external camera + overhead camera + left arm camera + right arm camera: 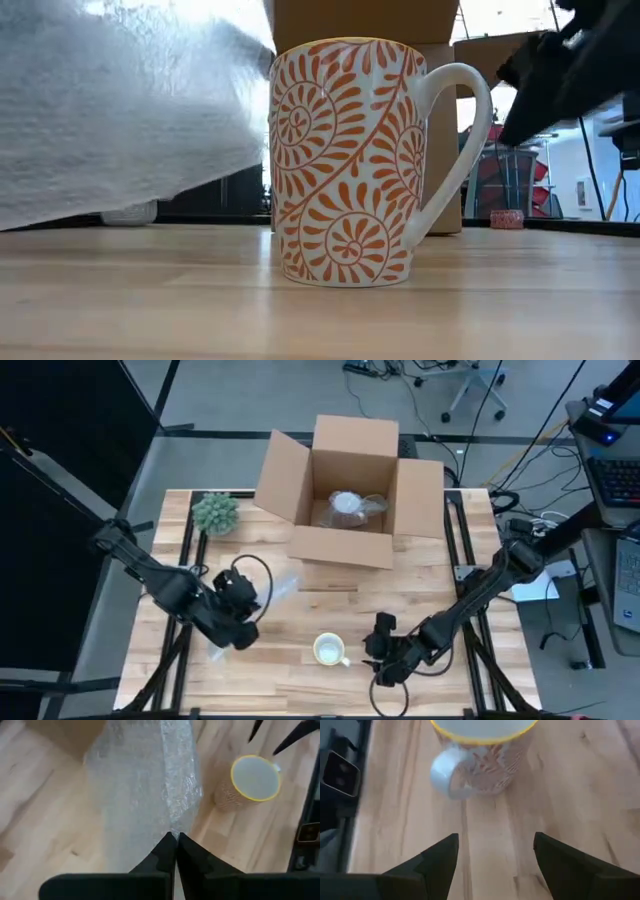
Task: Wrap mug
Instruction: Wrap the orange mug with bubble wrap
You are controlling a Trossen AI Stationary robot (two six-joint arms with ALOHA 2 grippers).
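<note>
Left gripper (174,839): I read the jaws as pinched tight together on the edge of the bubble wrap (145,785). The sheet hangs forward from the fingertips, off the table for most of its length; in the low view it fills the upper left of the shot, lifted above the tabletop. From overhead, that gripper sits at the table's (300,685) front left, wrap trailing toward the box.

Right gripper (495,851): jaws spread wide, nothing between them. I see bare wood in the gap. It's just beside the mug (480,757), pointing at the handle side, not touching as far as I can tell. Overhead puts it front right, close to the mug's right.

Mug (329,650): upright on the table, front centre, between the two grippers. White with orange leaf swirls, yellow rim, white inside. Handle faces the right gripper. The mug is unwrapped; the wrap is near it but apart from it in the left wrist view.

Behind all that: an open cardboard box (345,490) at the back centre, flaps out, with something clear and pale inside, which I can't identify. A small green plant (215,513) stands at the back left corner, well apart from the rest.
</note>
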